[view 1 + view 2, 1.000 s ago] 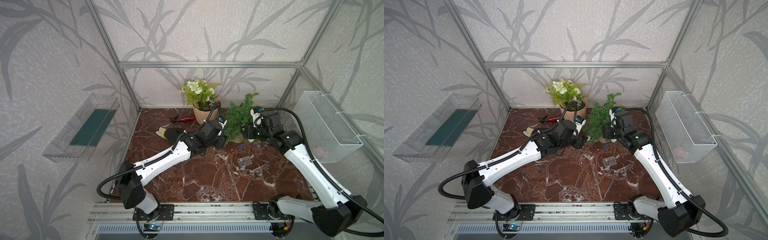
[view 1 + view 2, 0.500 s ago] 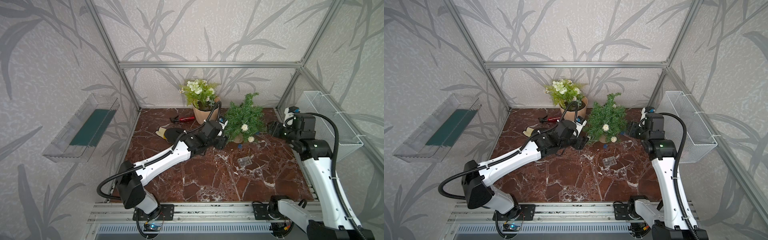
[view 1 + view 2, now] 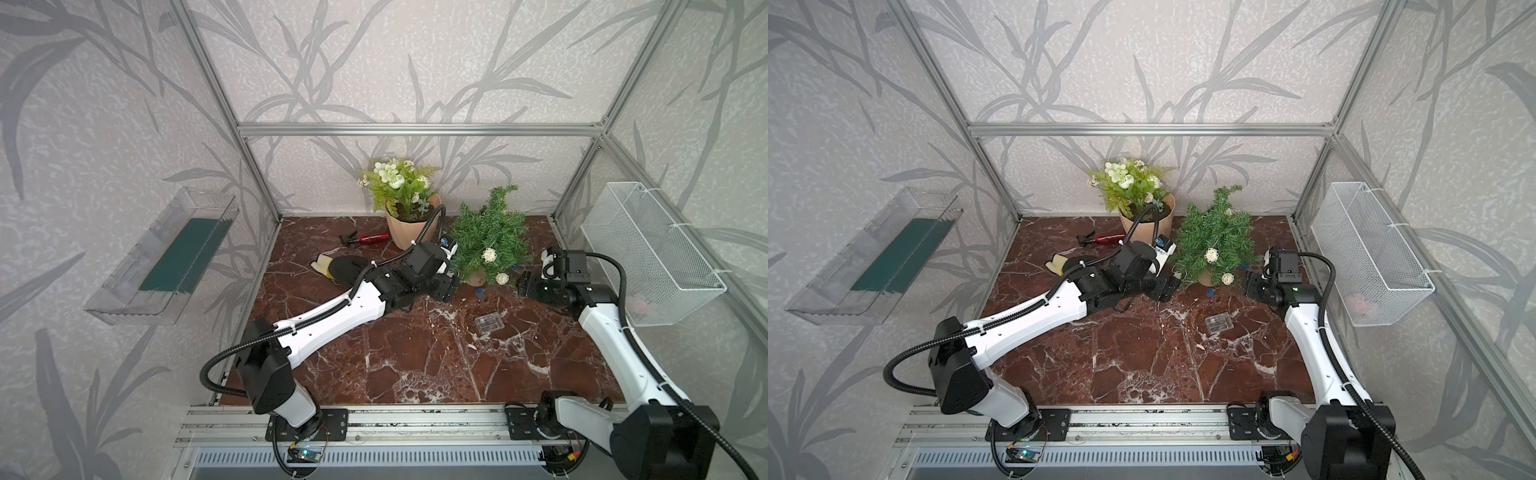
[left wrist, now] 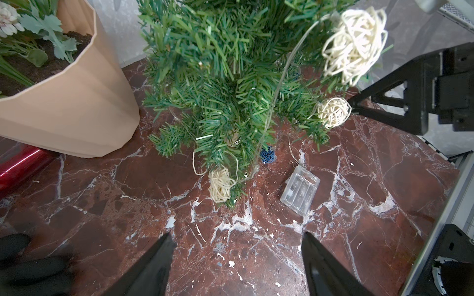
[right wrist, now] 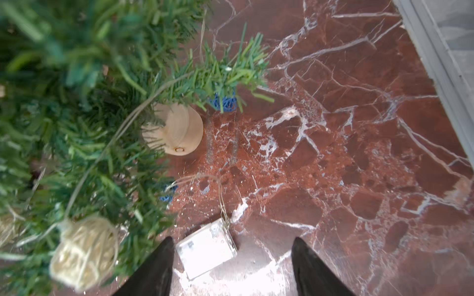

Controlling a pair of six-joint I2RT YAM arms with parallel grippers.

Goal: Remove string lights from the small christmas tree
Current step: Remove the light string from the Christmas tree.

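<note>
— What was the room like?
— A booth; grey leaf-patterned walls (image 3: pixel 374 62) behind a silver metal frame (image 3: pixel 415 129); the bench (image 3: pixel 415 365) was red-brown marble with white veins. A clear tray (image 3: pixel 162 257) hung on the left wall; a white wire basket (image 3: pixel 648 253) hung on the right wall.

— And on the bench?
— At the back stood a flower pot (image 3: pixel 409 226); a red bottle (image 3: pixel 370 238) and a glove (image 3: pixel 345 268) lay near it. The small christmas tree (image 3: pixel 490 232) stood just beside the pot, between the two arms; its tan base (image 5: pixel 177 133) showed in the right wrist view.

— The string lights?
— The string lights (image 3: pixel 489 255) were draped over the tree; cream balls (image 4: pixel 355 43) hung among the needles; a blue ball (image 3: pixel 479 292) lay on the marble by the base. The wire ran down to the clear battery box (image 3: pixel 490 323), flat on the bench in front of the tree, apart from both arms.

— The end effectors?
— The left end effector (image 4: pixel 236 235) sat low beside the tree, fingers spread, nothing between them; the right end effector (image 5: pixel 232 239), on the tree's other side, was likewise spread and empty.
</note>
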